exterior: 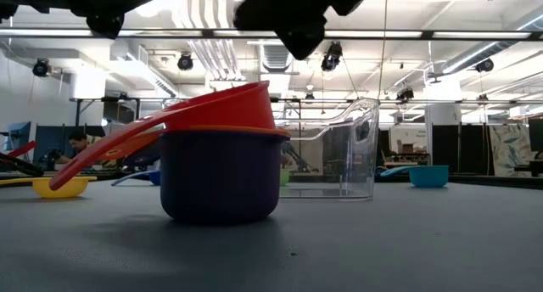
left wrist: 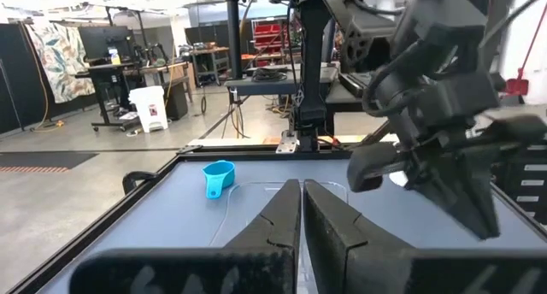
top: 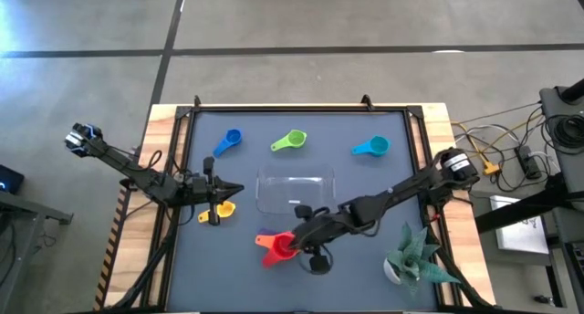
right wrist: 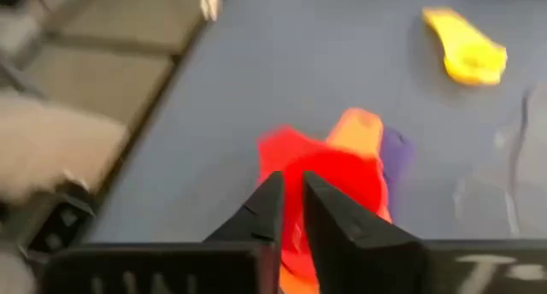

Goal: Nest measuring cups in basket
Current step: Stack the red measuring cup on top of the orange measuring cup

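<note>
A stack of nested cups stands upright on the table near its front edge: a purple cup (exterior: 219, 173) at the bottom, an orange cup (exterior: 225, 132) in it, a red cup (top: 278, 248) on top. My right gripper (exterior: 297, 42) hovers shut just above the stack, clear of it, and also shows in the right wrist view (right wrist: 292, 196). My left gripper (top: 237, 190) is shut and empty, just left of the clear basket (top: 294, 188). A yellow cup (top: 222, 209) lies below it. Dark blue (top: 227, 141), green (top: 291, 141) and light blue (top: 372, 148) cups lie along the far side.
A potted green plant (top: 415, 259) stands at the front right corner. The basket holds no cup and stands at the table's middle, just behind the stack. A raised dark frame (top: 301, 109) runs around the table.
</note>
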Controlling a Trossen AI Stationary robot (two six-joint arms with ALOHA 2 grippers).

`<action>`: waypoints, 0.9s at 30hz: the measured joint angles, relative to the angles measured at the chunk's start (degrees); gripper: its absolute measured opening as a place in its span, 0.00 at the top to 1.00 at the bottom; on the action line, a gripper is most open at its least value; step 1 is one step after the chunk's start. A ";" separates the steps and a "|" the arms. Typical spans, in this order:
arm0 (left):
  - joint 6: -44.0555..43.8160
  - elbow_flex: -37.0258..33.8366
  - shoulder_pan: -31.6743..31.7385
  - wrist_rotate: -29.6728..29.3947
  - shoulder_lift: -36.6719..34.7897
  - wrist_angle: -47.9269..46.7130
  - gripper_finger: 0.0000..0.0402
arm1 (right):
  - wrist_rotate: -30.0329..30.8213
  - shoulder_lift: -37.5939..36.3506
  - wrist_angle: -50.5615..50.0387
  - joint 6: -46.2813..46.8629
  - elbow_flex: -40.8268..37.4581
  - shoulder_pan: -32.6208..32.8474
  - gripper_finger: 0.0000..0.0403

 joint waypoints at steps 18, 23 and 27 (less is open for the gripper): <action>-0.26 0.00 0.00 0.00 0.15 -0.18 1.00 | 1.33 -0.25 17.61 7.09 -15.33 -0.13 0.98; -0.42 0.00 0.00 -0.02 0.18 -0.20 1.00 | 1.49 -0.95 17.19 5.63 -14.27 -0.13 0.98; -0.42 0.00 0.00 0.00 0.20 -0.23 1.00 | 1.66 -1.65 18.11 3.42 -12.06 -0.16 0.98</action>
